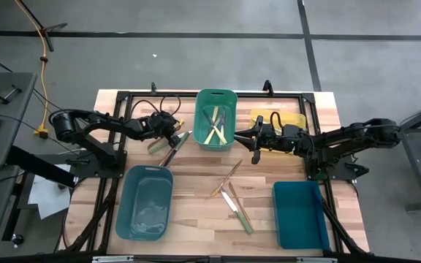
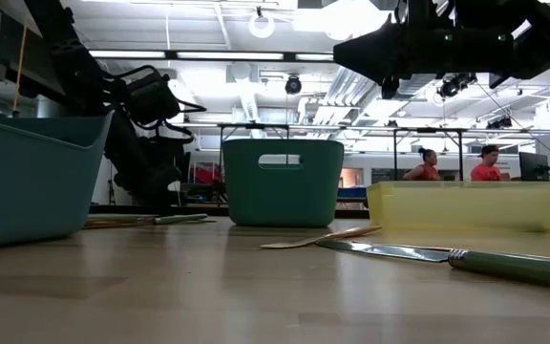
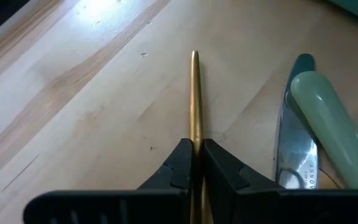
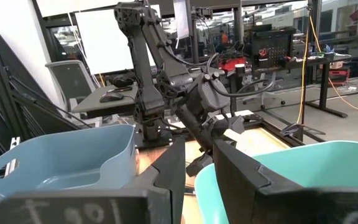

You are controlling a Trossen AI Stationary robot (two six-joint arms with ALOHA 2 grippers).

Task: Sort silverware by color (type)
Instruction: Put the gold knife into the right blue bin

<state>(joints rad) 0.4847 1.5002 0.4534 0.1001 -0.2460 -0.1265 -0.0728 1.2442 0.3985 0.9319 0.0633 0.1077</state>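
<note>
Wooden surface [image 1: 196,179]: left tool [image 3: 196,152] clamped a thin gold utensil [image 3: 194,93], handle hidden; green knife [image 3: 328,124] beside. Right tool [image 4: 194,163] part-open, empty, above green bin [image 1: 216,117].

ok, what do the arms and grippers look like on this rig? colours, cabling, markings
Both arms are dark, jointed, with black cables looping along the links. The left gripper has two black wedge-shaped fingers tapering to narrow tips, on a wide black bar. The right gripper has two flat matte-black fingers; pale handwritten characters show on its base, unreadable. Seen from above, the right arm looks black overall.
</note>
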